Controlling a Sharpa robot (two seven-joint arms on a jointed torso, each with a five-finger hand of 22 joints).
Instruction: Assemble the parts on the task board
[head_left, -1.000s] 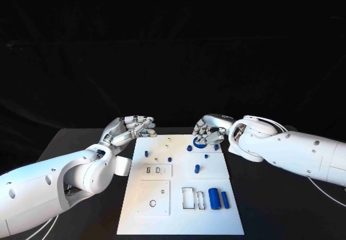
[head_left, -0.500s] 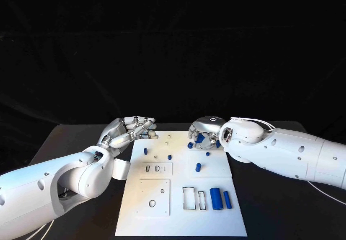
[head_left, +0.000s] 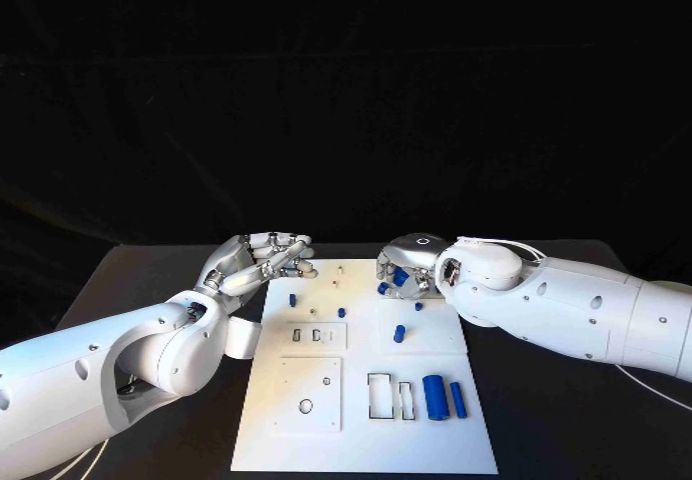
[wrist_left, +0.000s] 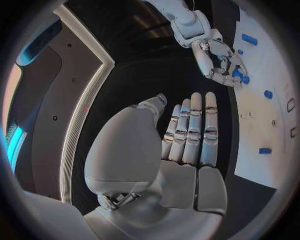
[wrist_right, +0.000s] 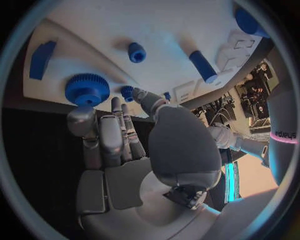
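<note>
Right wrist view: a blue gear (wrist_right: 87, 89) lies on the board (wrist_right: 156, 30), a small blue peg (wrist_right: 127, 93) beside it, just off my right hand (wrist_right: 119, 145), whether pinched I cannot tell. My left hand (head_left: 267, 260) hovers curled, empty, over the counter (head_left: 144, 285).

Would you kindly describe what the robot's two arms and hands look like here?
Both arms are glossy white, rounded shells with small dark screw holes. The right arm carries a thin white cable near its wrist. The left hand and right hand are silver-grey metal, with segmented fingers and paler pads.
</note>
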